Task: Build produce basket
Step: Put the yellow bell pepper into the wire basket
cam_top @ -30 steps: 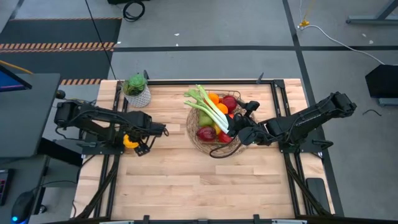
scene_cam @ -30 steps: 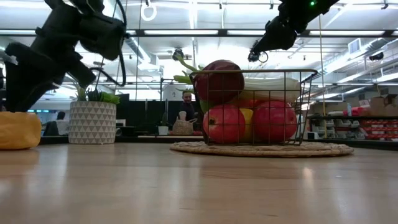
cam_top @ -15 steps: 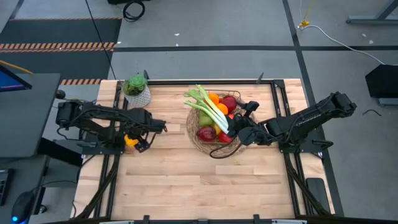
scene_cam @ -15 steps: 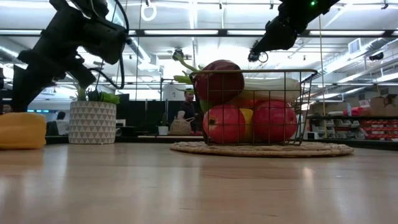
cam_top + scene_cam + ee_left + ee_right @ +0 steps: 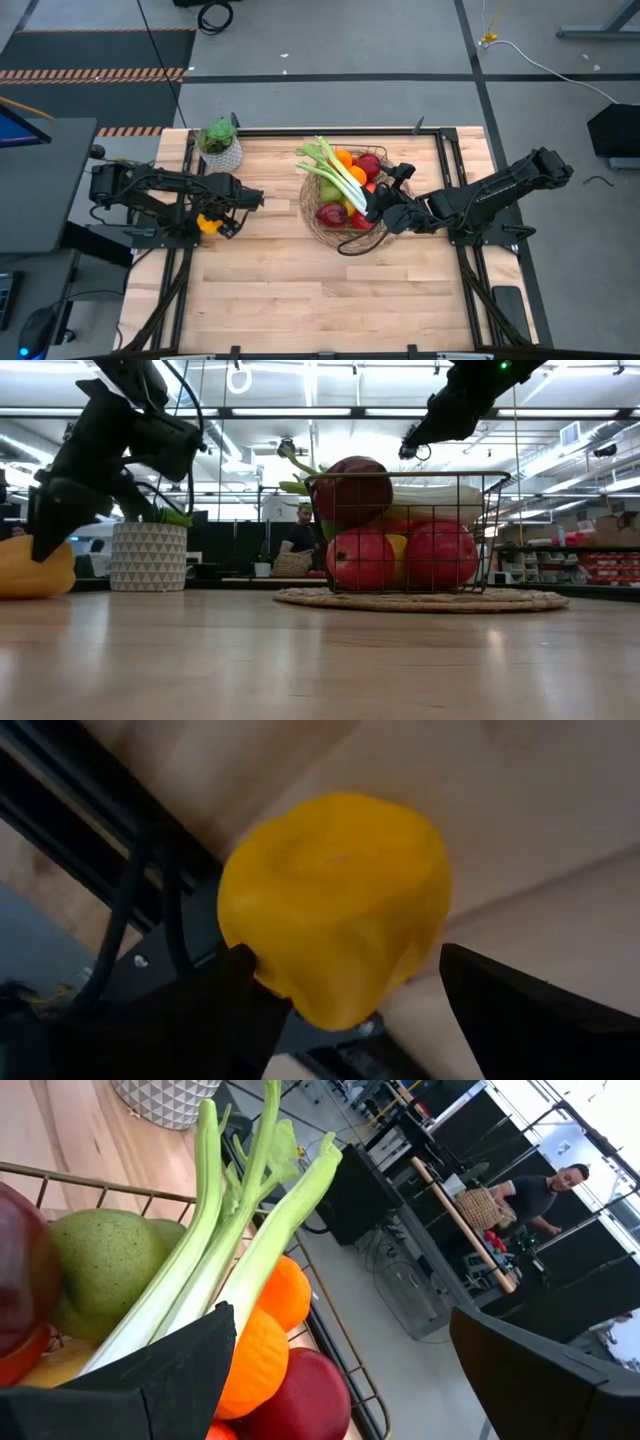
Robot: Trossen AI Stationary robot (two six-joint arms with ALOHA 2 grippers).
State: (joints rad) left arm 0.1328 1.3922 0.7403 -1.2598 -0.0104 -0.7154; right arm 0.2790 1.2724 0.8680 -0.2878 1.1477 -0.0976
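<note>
A yellow pepper (image 5: pixel 207 225) lies on the wooden table at its left edge; it also shows in the left wrist view (image 5: pixel 335 900) and in the low view (image 5: pixel 30 570). My left gripper (image 5: pixel 220 220) is open and low over it, one finger on either side (image 5: pixel 350 995). The wire basket (image 5: pixel 322 232) stands on a woven mat at the table's far middle and holds red apples, oranges, a green pear and a leek (image 5: pixel 340 175). My right gripper (image 5: pixel 383 212) is open and empty above the basket's right rim. My left gripper's fingers stand on either side of the yellow pepper, slanting down from the table's right. One finger (image 5: pixel 235 985) lies close against the pepper's side (image 5: pixel 255 955); I cannot tell whether it touches. The pepper rests on the table.
A leafy plant in a white patterned pot (image 5: pixel 220 145) stands at the far left corner, just beyond my left arm. Black rails (image 5: pixel 185 270) run along the table's left and right edges. The near half of the table is bare wood. People show in the room beyond.
My left gripper has drawn back toward the table's left edge and come down, tipping its fingers down over the yellow pepper, which has stayed where it was. My right gripper has kept still.
</note>
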